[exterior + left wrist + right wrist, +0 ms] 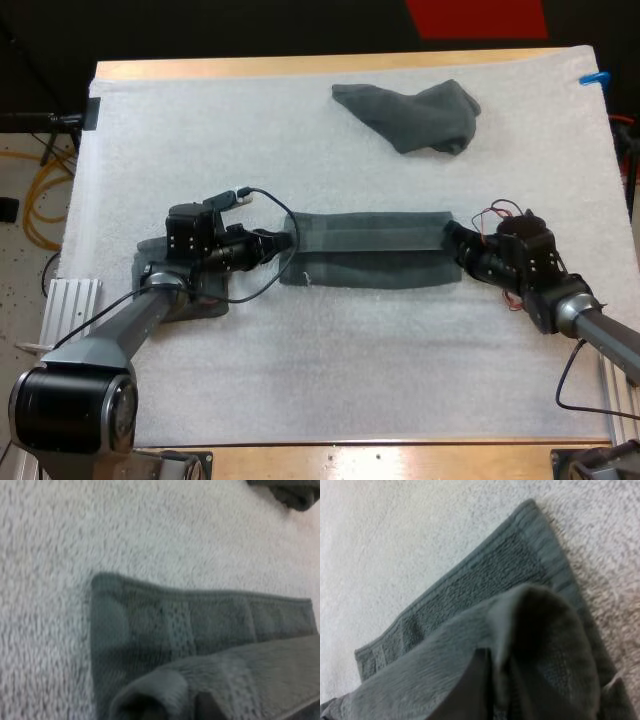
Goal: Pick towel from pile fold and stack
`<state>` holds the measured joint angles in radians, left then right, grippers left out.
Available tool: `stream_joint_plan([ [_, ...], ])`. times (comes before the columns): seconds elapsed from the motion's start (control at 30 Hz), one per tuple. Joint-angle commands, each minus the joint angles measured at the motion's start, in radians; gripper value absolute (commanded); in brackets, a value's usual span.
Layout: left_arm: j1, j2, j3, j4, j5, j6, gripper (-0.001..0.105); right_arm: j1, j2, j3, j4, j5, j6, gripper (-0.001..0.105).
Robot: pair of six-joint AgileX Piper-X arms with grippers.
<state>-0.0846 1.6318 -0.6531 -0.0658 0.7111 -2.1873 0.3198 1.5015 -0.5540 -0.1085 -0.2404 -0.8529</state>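
Towel first: the dark grey-green terry towel (365, 240) lies as a long, partly folded strip in the middle of the white foam mat (350, 370). Its long axis runs left to right across the wooden desk (250, 68), and it spans the gap between the two arms. The left end effector (285, 242) is at its left end and the right end effector (452, 240) at its right end, each pointing inward along the strip, so neither arm is nearer; each has its own end. In the left wrist view the towel (200, 630) shows a flat lower layer with a near layer raised and curled toward the camera. In the right wrist view the towel (485, 575) likewise rises from its flat corner, close up. From that I judge both end effectors to be closed on the towel's end corners, cloth pinched between the fingers. The coming move probably turns on laying both corners down in place and letting them go, with the strip flat. A flat folded dark grey-green towel (205, 303) lies under the left arm, just beside the strip's left end. A crumpled dark grey-green towel (415, 118) sits well apart at the mat's far side.
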Motion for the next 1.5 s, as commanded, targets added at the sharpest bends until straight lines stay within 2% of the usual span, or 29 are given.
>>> stream_joint_plan([
  [0.0,0.003,-0.004,-0.016,-0.017,-0.001,0.007,0.030,-0.007,-0.003,-0.007,-0.005,0.006,-0.011,0.018],
  [0.07,0.003,-0.004,-0.031,-0.015,-0.003,0.007,0.045,-0.007,-0.003,-0.007,-0.027,0.000,-0.011,0.036],
  [0.13,0.003,-0.004,-0.052,-0.014,0.004,0.007,0.059,-0.007,-0.003,-0.007,-0.079,0.000,-0.011,0.061],
  [0.2,0.003,-0.007,-0.079,-0.014,0.028,0.007,0.062,-0.007,-0.003,-0.008,-0.179,-0.027,-0.042,0.080],
  [0.23,0.003,-0.012,-0.094,-0.014,0.043,0.007,0.063,-0.007,-0.003,-0.010,-0.230,-0.045,-0.060,0.085],
  [0.33,0.003,-0.050,-0.134,-0.014,0.047,0.018,0.062,-0.007,-0.011,-0.037,-0.310,-0.079,-0.093,0.087],
  [0.47,0.003,-0.144,-0.155,-0.014,0.040,0.064,0.062,-0.007,-0.062,-0.096,-0.242,-0.071,-0.209,0.087],
  [0.57,0.003,-0.240,-0.155,0.016,0.009,0.081,0.062,-0.007,-0.125,-0.150,-0.070,-0.011,-0.335,0.087],
  [0.67,0.003,-0.339,-0.155,0.103,-0.023,0.137,0.065,-0.007,-0.190,-0.215,0.139,0.082,-0.477,0.087],
  [0.8,0.003,-0.470,-0.155,0.300,-0.055,0.240,0.083,-0.007,-0.267,-0.298,0.396,0.138,-0.584,0.087],
  [0.9,0.003,-0.543,-0.155,0.433,-0.058,0.266,0.086,-0.007,-0.315,-0.337,0.570,0.147,-0.610,0.087],
  [1.13,0.003,-0.674,-0.155,0.713,-0.081,0.317,0.086,-0.007,-0.380,-0.352,0.827,0.155,-0.611,0.087],
  [1.27,0.003,-0.690,-0.155,0.764,-0.102,0.349,0.086,-0.032,-0.338,-0.341,0.841,0.149,-0.609,0.087],
  [1.37,0.003,-0.691,-0.155,0.762,-0.103,0.349,0.086,-0.096,-0.241,-0.341,0.801,0.064,-0.596,0.087],
  [1.47,0.000,-0.691,-0.155,0.762,-0.103,0.349,0.086,-0.165,-0.127,-0.341,0.734,-0.082,-0.576,0.087],
])
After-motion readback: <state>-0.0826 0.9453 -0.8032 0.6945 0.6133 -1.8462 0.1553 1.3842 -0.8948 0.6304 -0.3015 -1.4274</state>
